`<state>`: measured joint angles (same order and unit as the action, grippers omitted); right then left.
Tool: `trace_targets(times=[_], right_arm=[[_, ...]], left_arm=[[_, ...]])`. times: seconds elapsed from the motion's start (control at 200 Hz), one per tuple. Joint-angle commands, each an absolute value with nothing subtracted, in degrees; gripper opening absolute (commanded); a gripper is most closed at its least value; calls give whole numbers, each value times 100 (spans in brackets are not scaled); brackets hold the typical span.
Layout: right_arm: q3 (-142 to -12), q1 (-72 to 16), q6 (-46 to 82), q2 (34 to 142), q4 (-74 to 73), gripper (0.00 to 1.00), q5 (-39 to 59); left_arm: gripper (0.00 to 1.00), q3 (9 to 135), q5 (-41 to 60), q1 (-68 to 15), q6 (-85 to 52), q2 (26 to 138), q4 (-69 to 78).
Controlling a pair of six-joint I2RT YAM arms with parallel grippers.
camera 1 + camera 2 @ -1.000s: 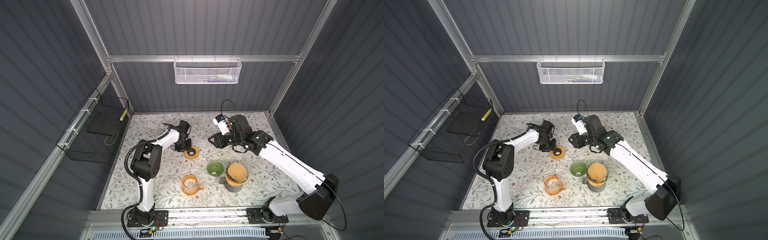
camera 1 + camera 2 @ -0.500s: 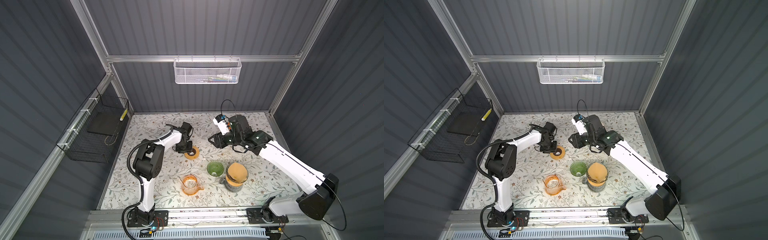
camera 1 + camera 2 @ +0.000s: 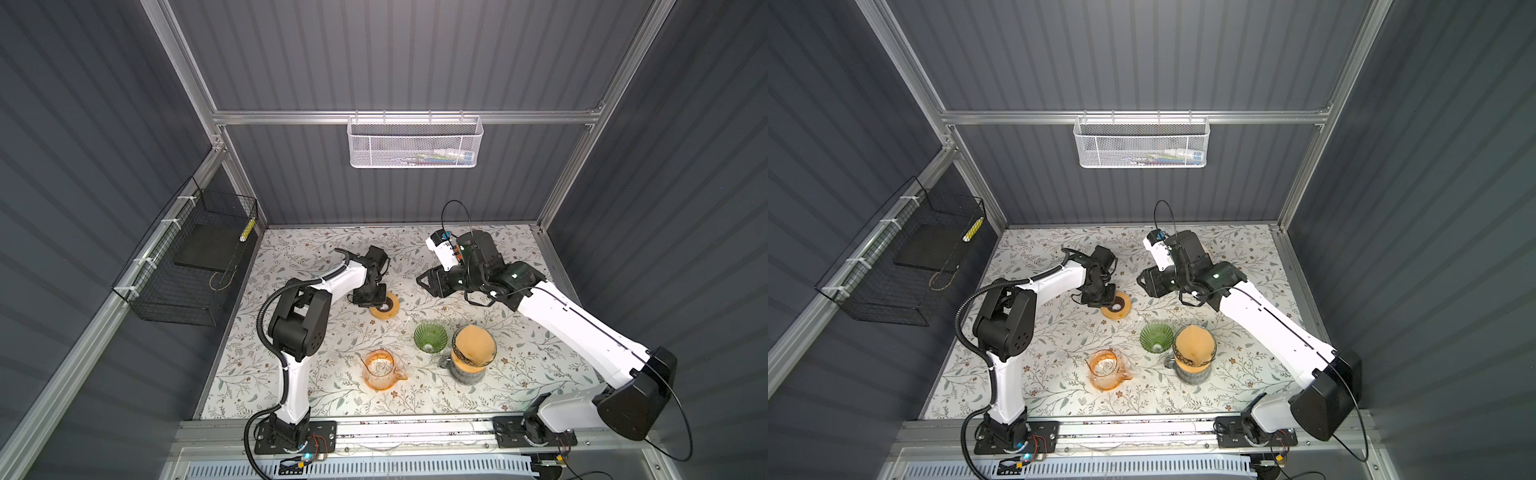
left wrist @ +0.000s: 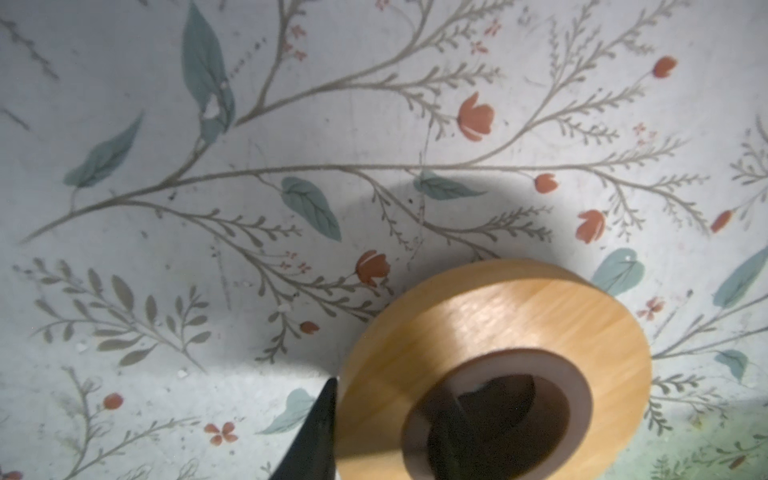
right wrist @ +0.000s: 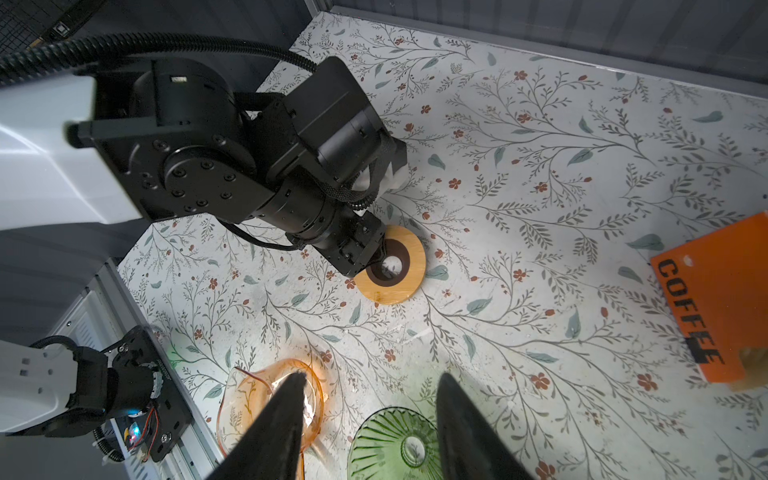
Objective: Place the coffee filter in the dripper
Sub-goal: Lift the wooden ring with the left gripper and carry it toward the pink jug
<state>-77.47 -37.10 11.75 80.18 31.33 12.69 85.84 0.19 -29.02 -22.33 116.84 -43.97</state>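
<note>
Both grippers are on my feed, so starting at the business end. Over on the left side, my left gripper (image 4: 395, 390) is down at the table, straddling the wooden ring (image 4: 519, 316). One finger (image 4: 316, 432) sits against the outside of the rim and the other pokes down into the centre hole. Honestly can't tell from here whether it's really pinching the wood or just sitting either side of it. That ring lies flat on the floral table (image 3: 519, 374), behind the rest of the glassware in both top views.

Over on the other side, the right gripper (image 5: 372, 376) hangs above the table with its jaws spread and nothing between them. Past its fingers I get the green glass dripper (image 5: 395, 444) and the orange glass pitcher (image 5: 245, 399).

The thing I actually care about, the brown coffee filter (image 3: 473, 345), sits in the mouth of a glass jar (image 3: 467, 376) near the front of the table. So it's in the jar, not the dripper. In both top views the jar stands just beside the dripper on its right, with the pitcher front-left of the dripper, near but apart. Both grippers are well apart from the filter.

An orange card lettered COFFEE (image 5: 715, 291) lies on the table, and I only catch it in the right wrist view.
</note>
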Motion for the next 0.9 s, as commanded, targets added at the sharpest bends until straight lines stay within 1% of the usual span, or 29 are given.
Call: trace_targets(times=[0.0,0.05,0.165,0.345,0.625,0.76,0.896], right_arm=[[-7671,-3687,1169,7863,3100,53,1286],[-7666,-3691,1160,7828,3108,53,1283],[-7650,-3686,1143,7731,3129,53,1274],[-7632,-3638,1173,7563,3199,53,1412],[-7717,-3502,1396,7392,3272,52,1782],[-7662,-3499,1624,7338,3254,50,1677],[-7288,-3512,1890,7050,3048,50,1464]], left_arm=[[24,8719,-99,-2971,-2197,11739,-4526],[19,8719,-114,-2971,-2206,11695,-4526],[12,8749,-122,-2971,-2248,11525,-4586],[10,8798,-73,-2971,-2380,10977,-4811],[10,8500,160,-2971,-2682,9615,-5223],[10,8308,289,-2971,-2684,8950,-5545],[10,8275,410,-2971,-2529,8398,-6052]])
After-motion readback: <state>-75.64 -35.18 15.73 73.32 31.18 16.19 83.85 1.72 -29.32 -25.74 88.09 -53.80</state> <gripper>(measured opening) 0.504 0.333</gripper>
